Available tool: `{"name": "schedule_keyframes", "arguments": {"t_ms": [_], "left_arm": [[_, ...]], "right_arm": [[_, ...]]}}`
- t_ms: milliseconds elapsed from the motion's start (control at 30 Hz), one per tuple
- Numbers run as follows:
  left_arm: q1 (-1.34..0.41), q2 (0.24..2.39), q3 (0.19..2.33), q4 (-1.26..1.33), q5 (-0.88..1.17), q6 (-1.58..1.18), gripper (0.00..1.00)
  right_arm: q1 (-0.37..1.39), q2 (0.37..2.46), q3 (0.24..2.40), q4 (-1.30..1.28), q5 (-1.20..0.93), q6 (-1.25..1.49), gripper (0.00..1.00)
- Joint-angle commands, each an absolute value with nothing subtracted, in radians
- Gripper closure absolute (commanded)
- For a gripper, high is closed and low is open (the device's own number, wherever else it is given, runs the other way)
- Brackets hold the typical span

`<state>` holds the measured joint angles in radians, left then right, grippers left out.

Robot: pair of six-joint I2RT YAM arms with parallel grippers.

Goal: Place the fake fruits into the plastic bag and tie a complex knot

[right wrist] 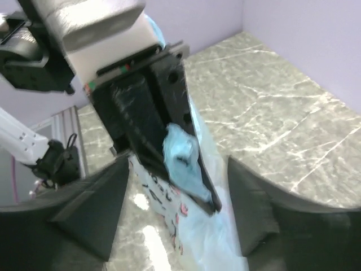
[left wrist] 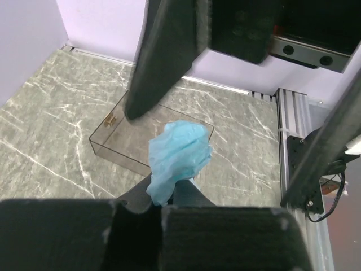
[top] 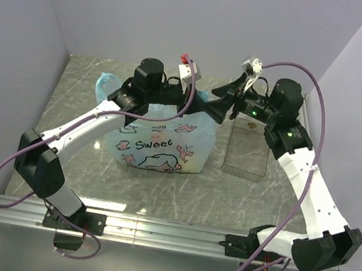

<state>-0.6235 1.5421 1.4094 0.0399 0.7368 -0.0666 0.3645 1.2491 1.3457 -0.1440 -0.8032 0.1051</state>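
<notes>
The plastic bag (top: 159, 142), light blue with a pink cartoon print, stands at the middle of the table. My left gripper (top: 197, 100) hangs over its top right corner and is shut on a twisted end of the bag (left wrist: 177, 155). My right gripper (top: 223, 101) is right beside it, open, its two fingers (right wrist: 96, 203) standing on either side of the left gripper's fingers (right wrist: 152, 130) and the pinched blue plastic (right wrist: 181, 158) without touching them. The bag's body (right wrist: 225, 243) spreads out below. The fake fruits do not show in any view.
A clear rectangular tray (top: 248, 150) lies just right of the bag, also seen under the left gripper as the tray (left wrist: 113, 141). Purple walls close in the marble table on three sides. An aluminium rail (top: 165, 230) runs along the near edge.
</notes>
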Motion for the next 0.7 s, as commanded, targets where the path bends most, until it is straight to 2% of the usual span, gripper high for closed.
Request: {"name": "schedule_keyframes", "arguments": {"t_ms": [0, 67, 200, 367, 667], "left_arm": [[-0.618, 1.519, 1.404, 0.083, 0.761, -0.084, 0.99], [-0.615, 1.514, 1.394, 0.084, 0.781, -0.086, 1.00], [-0.606, 1.522, 1.416, 0.097, 0.821, -0.110, 0.99], [-0.595, 1.560, 1.442, 0.117, 0.906, -0.173, 1.00], [-0.586, 1.603, 1.486, 0.137, 0.957, -0.232, 0.98]], "right_arm": [[0.296, 1.171, 1.322, -0.173, -0.827, 0.057, 0.09], [0.253, 1.135, 1.292, -0.172, -0.857, 0.032, 0.03], [0.206, 1.105, 1.204, -0.160, -0.893, -0.067, 0.02], [0.221, 1.101, 0.993, 0.159, -0.957, -0.017, 0.02], [0.304, 1.239, 0.960, 0.388, -0.977, -0.002, 0.03]]}}
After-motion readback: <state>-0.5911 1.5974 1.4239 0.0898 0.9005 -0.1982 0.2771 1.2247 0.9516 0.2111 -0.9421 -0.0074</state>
